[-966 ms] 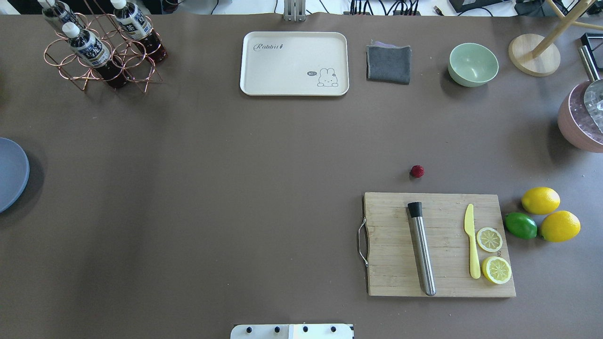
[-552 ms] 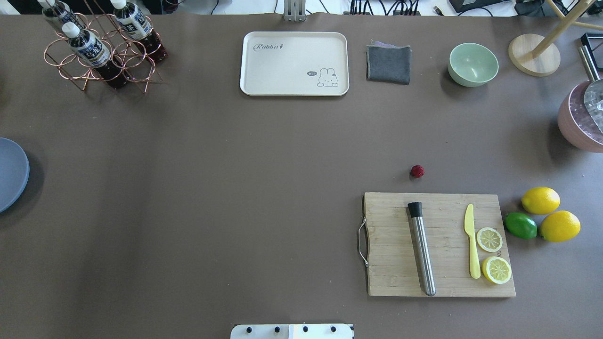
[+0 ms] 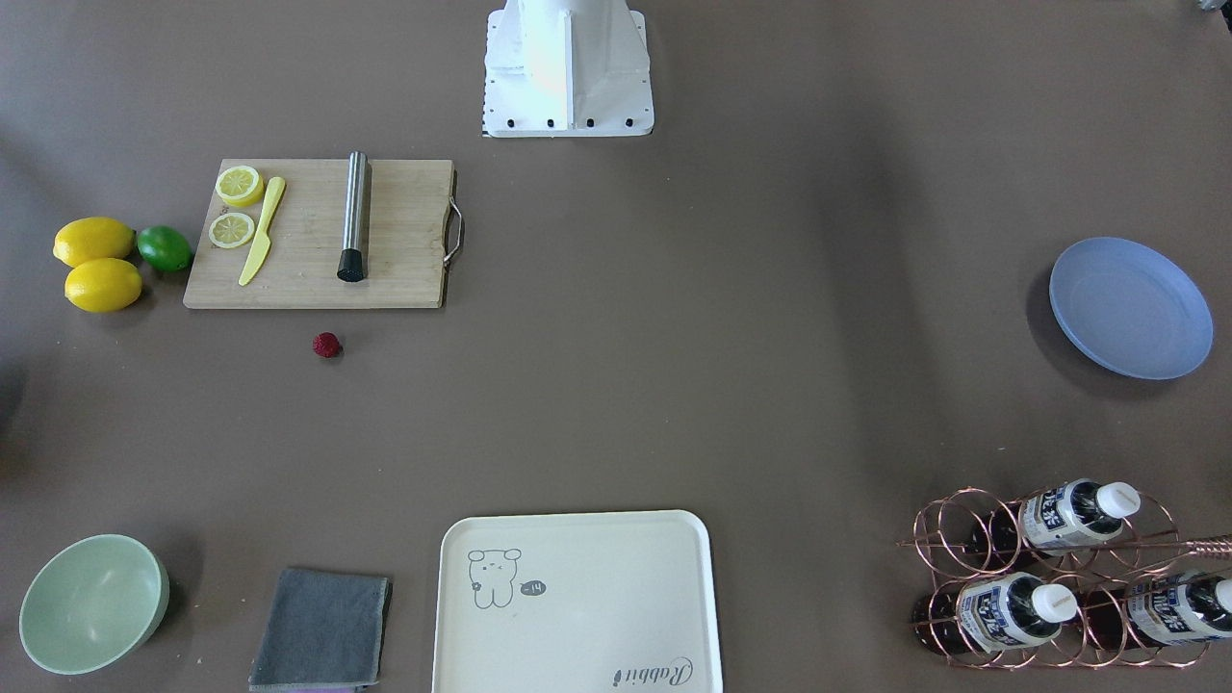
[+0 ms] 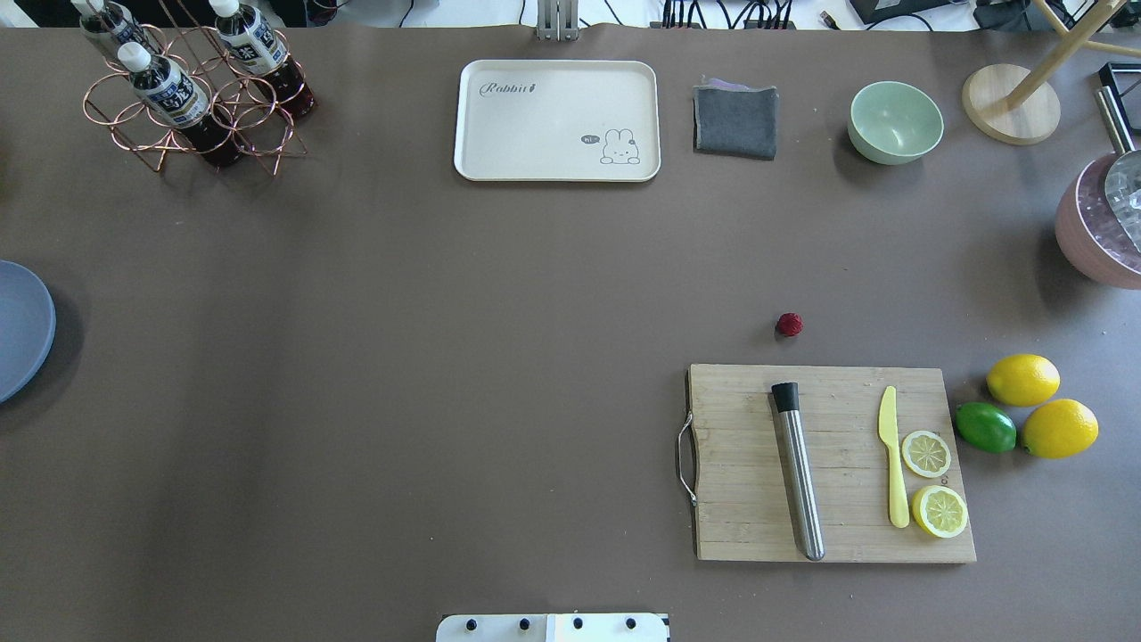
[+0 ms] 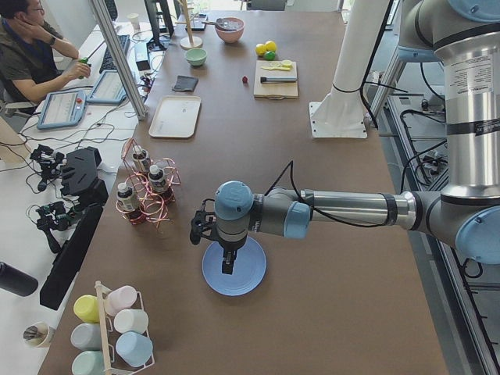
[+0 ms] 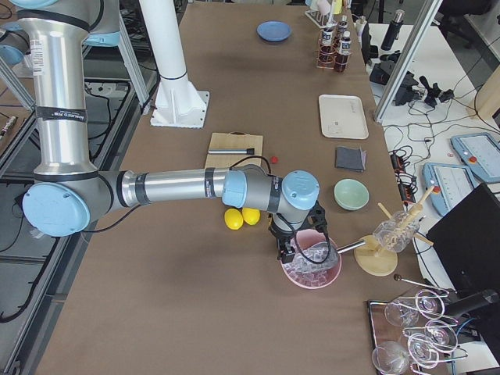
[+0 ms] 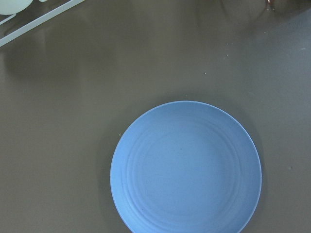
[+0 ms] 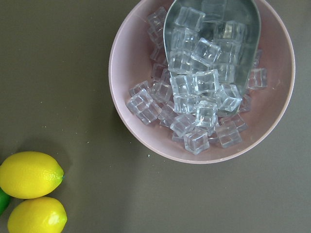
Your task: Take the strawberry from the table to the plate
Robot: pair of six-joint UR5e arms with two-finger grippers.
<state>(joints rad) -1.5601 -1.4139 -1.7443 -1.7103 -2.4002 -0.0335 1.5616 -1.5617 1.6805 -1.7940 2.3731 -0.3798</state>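
The strawberry (image 4: 789,324) is a tiny dark-red berry lying on the table (image 4: 446,312) just beyond the far edge of the cutting board (image 4: 740,464); it also shows in the front view as the strawberry (image 3: 326,345). The pale blue plate (image 3: 1131,308) sits far off on the robot's left and fills the left wrist view as the plate (image 7: 186,167), with nothing on it. My left gripper (image 5: 226,268) hangs just above that plate; I cannot tell whether it is open or shut. My right gripper (image 6: 289,254) hovers over the pink ice bowl (image 6: 311,269), state equally unclear.
On the cutting board lie a steel muddler (image 4: 798,468), a yellow knife (image 4: 891,455) and lemon slices (image 4: 927,453). Lemons and a lime (image 4: 985,426) sit to its right. A cream tray (image 4: 557,120), grey cloth (image 4: 735,120), green bowl (image 4: 895,121) and bottle rack (image 4: 192,94) line the far edge.
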